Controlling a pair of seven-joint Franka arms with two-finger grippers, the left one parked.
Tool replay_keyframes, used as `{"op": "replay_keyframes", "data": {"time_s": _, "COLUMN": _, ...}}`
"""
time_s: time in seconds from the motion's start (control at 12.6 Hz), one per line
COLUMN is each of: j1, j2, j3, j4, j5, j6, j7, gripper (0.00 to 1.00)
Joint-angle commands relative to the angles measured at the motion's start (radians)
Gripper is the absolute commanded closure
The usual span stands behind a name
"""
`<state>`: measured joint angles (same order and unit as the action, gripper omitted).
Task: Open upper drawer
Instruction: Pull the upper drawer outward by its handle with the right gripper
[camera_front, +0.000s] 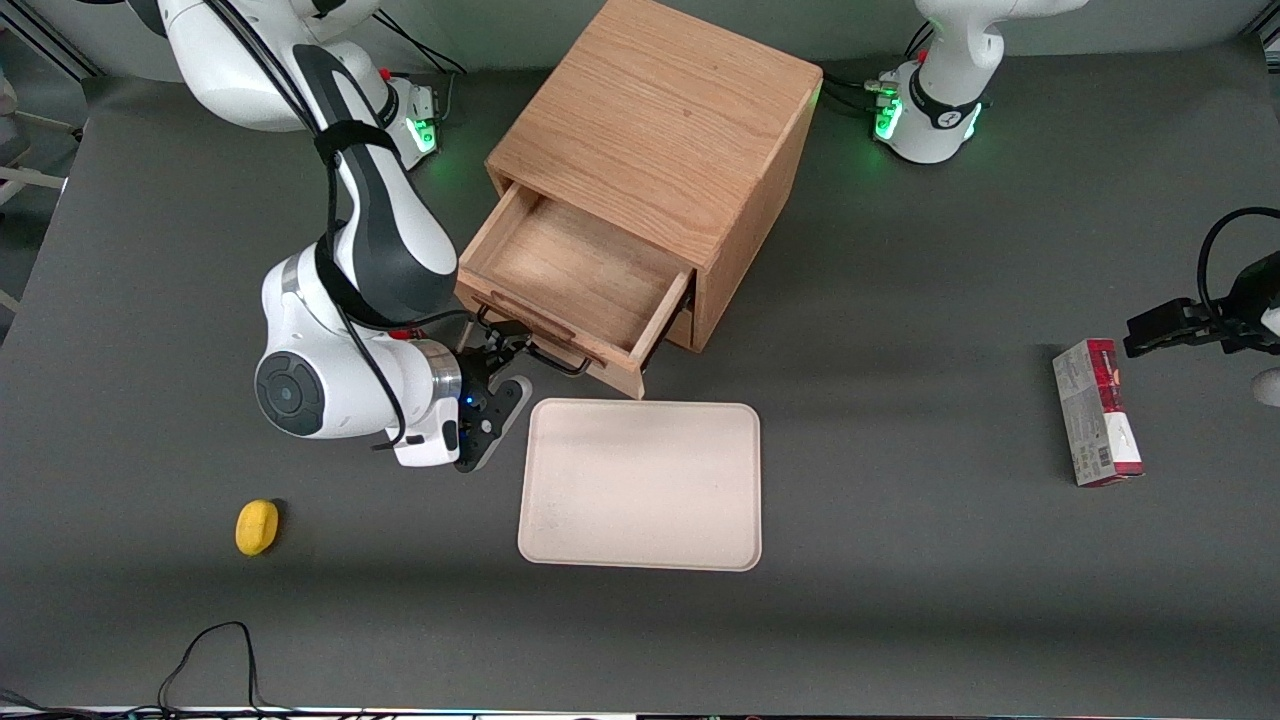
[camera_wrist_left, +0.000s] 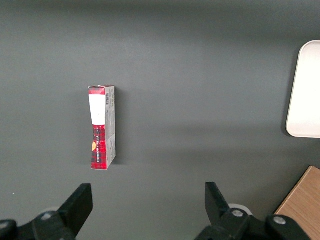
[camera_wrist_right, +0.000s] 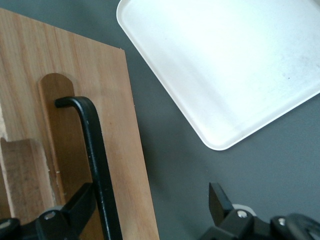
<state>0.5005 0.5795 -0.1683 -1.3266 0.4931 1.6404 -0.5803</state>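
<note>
The oak cube cabinet (camera_front: 660, 130) stands at the middle of the table. Its upper drawer (camera_front: 575, 270) is pulled well out, and its bare wooden inside shows from above. The black wire handle (camera_front: 548, 347) runs along the drawer front. My gripper (camera_front: 503, 350) is open at the handle, level with the drawer front. In the right wrist view the handle (camera_wrist_right: 95, 150) lies between the spread fingers (camera_wrist_right: 80, 202), close to one finger and apart from the other; the gripper (camera_wrist_right: 148, 202) holds nothing. The lower drawer is hidden under the open one.
A cream tray (camera_front: 640, 485) lies on the table just in front of the open drawer, close to the gripper; it also shows in the right wrist view (camera_wrist_right: 225, 65). A yellow object (camera_front: 257, 526) lies nearer the front camera. A red box (camera_front: 1097, 412) lies toward the parked arm's end.
</note>
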Motion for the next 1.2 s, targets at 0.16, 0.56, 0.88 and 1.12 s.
{"op": "replay_keyframes", "data": {"time_s": 0.16, "j1": -0.003, "j2": 0.028, "j3": 0.004, "j4": 0.029, "j5": -0.016, "j6": -0.010, "j7": -0.027, "gripper": 0.00}}
{"op": "replay_keyframes", "data": {"time_s": 0.56, "j1": -0.019, "j2": 0.036, "j3": 0.001, "j4": 0.035, "j5": -0.022, "j6": -0.008, "j7": -0.052, "gripper": 0.00}}
{"op": "replay_keyframes", "data": {"time_s": 0.88, "j1": -0.034, "j2": 0.037, "j3": 0.001, "j4": 0.046, "j5": -0.024, "j6": -0.008, "j7": -0.056, "gripper": 0.00}}
{"op": "replay_keyframes", "data": {"time_s": 1.12, "j1": -0.056, "j2": 0.037, "j3": 0.001, "j4": 0.067, "j5": -0.037, "j6": -0.008, "j7": -0.064, "gripper": 0.00}}
